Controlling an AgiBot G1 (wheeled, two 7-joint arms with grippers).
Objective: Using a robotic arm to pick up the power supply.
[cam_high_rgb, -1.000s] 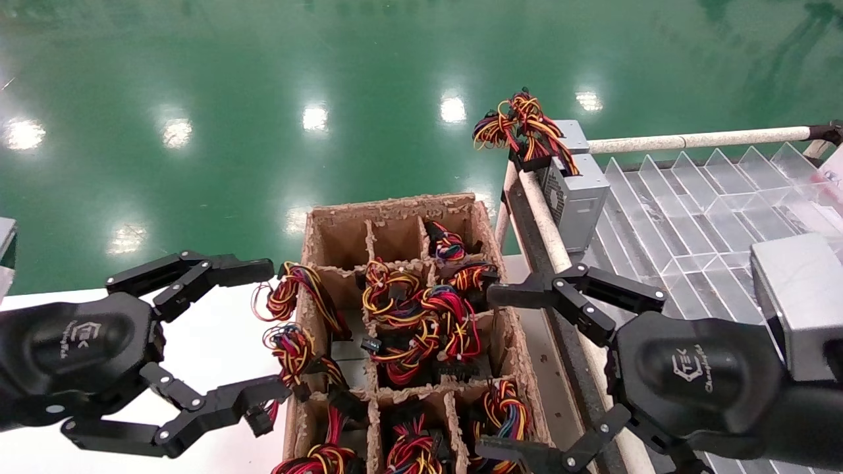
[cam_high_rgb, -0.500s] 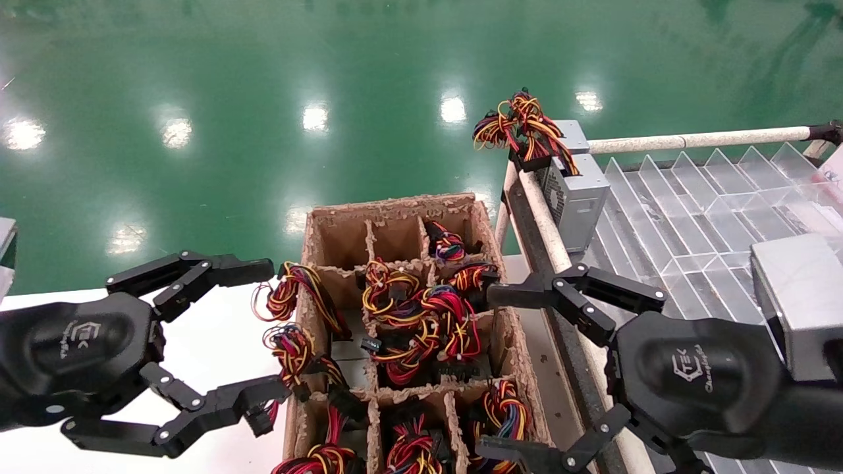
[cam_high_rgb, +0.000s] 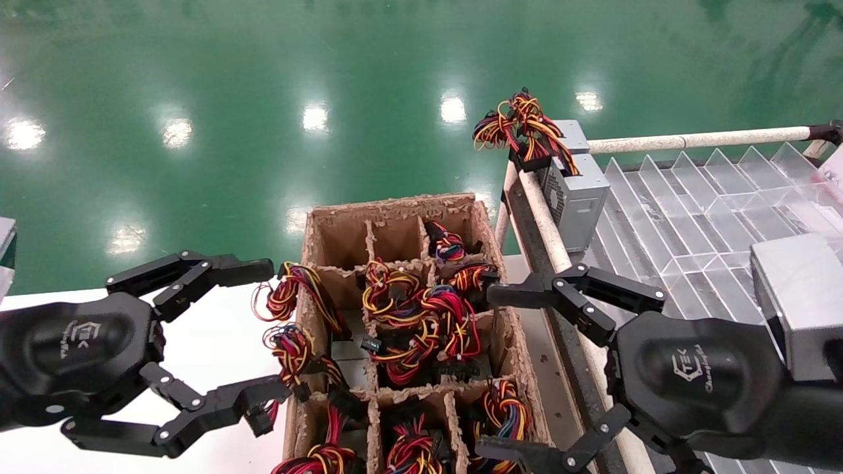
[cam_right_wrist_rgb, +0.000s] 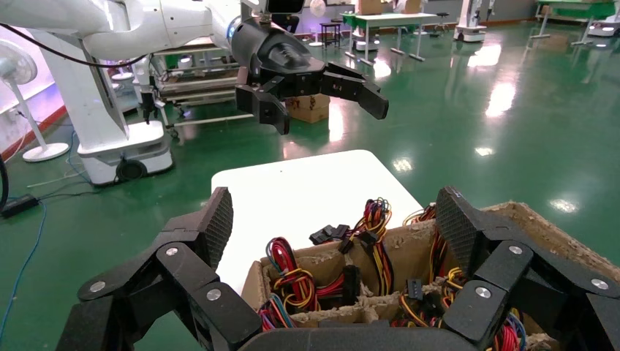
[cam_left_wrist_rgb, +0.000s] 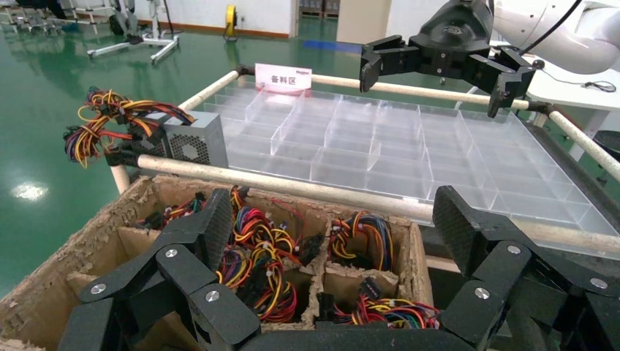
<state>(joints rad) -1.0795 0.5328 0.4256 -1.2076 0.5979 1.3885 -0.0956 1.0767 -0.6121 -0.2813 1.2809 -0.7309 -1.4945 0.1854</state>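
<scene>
Several power supplies stand in a divided cardboard box (cam_high_rgb: pixel 392 205), showing mostly as red, yellow and black wire bundles (cam_high_rgb: pixel 421 322); a grey case shows in one cell (cam_high_rgb: pixel 349 361). Two more power supplies stand apart on the corner of the clear tray, their wires hanging over the rail. My left gripper (cam_high_rgb: pixel 263 336) (cam_left_wrist_rgb: pixel 333 219) hangs open beside the box's left wall, holding nothing. My right gripper (cam_high_rgb: pixel 492 372) (cam_right_wrist_rgb: pixel 333 216) hangs open at the box's right wall, also holding nothing. Each wrist view shows the box's cells between its own fingers.
A clear plastic tray (cam_high_rgb: pixel 691 197) with divided cells lies to the right inside a pipe rail (cam_high_rgb: pixel 698 139). The box rests against a white table (cam_high_rgb: pixel 211 329). Green floor lies beyond. A grey metal block (cam_high_rgb: pixel 800 296) sits on my right wrist.
</scene>
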